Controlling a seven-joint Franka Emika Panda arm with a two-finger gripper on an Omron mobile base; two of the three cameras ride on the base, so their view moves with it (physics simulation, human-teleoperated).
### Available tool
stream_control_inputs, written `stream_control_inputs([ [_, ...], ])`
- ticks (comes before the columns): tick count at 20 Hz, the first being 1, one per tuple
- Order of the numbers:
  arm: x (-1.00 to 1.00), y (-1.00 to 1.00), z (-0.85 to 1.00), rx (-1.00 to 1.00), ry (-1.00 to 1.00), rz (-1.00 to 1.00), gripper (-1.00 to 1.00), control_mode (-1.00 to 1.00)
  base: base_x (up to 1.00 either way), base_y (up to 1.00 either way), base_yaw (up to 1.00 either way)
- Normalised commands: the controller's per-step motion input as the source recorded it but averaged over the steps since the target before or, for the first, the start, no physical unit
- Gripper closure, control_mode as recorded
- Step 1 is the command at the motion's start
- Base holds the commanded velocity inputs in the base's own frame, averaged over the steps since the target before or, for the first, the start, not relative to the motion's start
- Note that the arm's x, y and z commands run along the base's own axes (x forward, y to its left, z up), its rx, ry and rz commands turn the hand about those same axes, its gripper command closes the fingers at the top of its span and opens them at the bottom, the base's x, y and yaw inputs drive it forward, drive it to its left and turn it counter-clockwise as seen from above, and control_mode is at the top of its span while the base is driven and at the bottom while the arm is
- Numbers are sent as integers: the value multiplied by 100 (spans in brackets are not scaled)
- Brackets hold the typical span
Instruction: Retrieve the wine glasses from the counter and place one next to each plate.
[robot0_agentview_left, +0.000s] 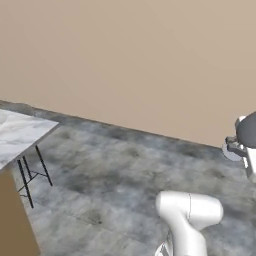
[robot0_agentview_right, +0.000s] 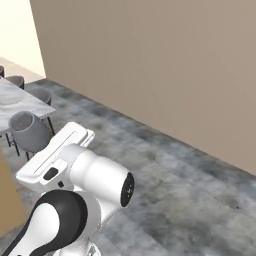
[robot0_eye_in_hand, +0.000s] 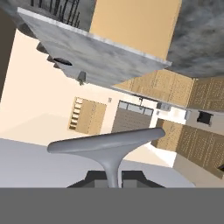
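Between end effector (robot0_eye_in_hand: 108, 178) fingers, unmarked wine glass (robot0_eye_in_hand: 107, 146)

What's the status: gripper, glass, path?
Gripper shut on wine glass stem, foot showing in hand view. Island with a small potted plant ahead. Nothing blocking visible.

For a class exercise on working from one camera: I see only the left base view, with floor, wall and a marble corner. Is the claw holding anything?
Observer: Yes. In the hand view the claw is shut on the stem of a wine glass, its round foot pointing away from the camera.
Operator: Is anything set on the marble island?
Observer: The hand view shows a dark plate there, with what looks like a small potted plant beside it.
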Motion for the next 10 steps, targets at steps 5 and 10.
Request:
stream_control_inputs([
  [5, 0, 0, 0, 0, 0, 0, 100, 100, 100, -99, 26],
  [10, 0, 0, 0, 0, 0, 0, 100, 100, 100, -100, 26],
])
